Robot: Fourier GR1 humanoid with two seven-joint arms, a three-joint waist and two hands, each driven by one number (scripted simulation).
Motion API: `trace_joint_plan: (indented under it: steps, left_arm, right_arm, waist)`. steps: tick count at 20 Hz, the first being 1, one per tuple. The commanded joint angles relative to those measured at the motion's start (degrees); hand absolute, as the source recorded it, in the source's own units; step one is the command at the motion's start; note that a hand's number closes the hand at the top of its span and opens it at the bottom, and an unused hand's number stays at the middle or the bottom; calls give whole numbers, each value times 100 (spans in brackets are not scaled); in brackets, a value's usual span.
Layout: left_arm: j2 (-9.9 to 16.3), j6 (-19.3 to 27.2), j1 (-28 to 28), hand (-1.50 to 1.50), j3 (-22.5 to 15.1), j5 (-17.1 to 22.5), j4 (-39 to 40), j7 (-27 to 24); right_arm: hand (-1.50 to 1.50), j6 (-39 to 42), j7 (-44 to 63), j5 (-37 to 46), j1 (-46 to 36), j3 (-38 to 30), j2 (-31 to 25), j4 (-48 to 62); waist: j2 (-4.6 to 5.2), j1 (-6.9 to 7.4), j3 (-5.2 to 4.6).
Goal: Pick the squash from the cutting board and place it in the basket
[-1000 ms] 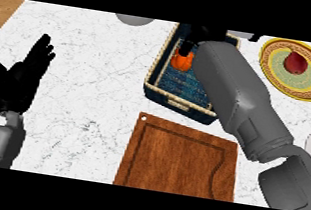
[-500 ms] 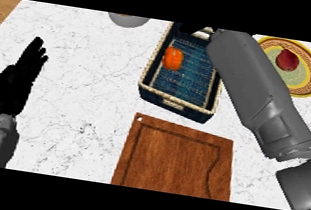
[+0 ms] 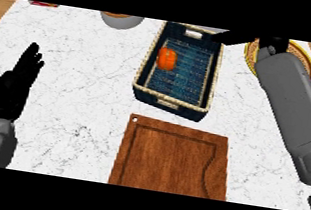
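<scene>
Nearest me the cutting board (image 3: 173, 157) lies bare on the marble worktop (image 3: 84, 56), nothing on its brown face. At the lower left my left hand (image 3: 8, 87) rests well to the left of the board, its fingers (image 3: 29, 60) straight and pointing up, released and holding nothing. Beyond the board stands the basket (image 3: 172, 102), dark with a pale rim, its near end close to the board's far edge. The squash (image 3: 166, 58) lies inside it, orange, on the slatted floor toward the far left part, apart from any hand. Past the basket's far right corner is my right hand (image 3: 237, 37), above the rim and by a yellow plate (image 3: 251, 55); only a dark sliver of it shows, so I cannot tell whether it is released or clenched. As I judge it, the placing is done and the step in hand is the retreat: I should lift that hand straight clear of the rim before swinging the forearm (image 3: 295, 110) back, so it neither clips the basket wall nor sweeps the plate. At the far edge a pale bowl (image 3: 121, 19) shows, its contents hidden.
</scene>
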Motion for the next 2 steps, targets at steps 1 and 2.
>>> trace_joint_plan:
  steps: [1, 2]
  left_arm:
    - [79, 60, -310, 0, -64, -36, -337, 576]
    - [-74, 85, 32, 0, -154, -37, -547, 543]
  right_arm:
    - [-150, 472, -185, -342, 849, -194, -544, -1121]
    - [-150, 383, -27, -314, 1196, -103, -468, -1630]
  waist:
    - [4, 11, 4]
    - [-4, 35, 1]
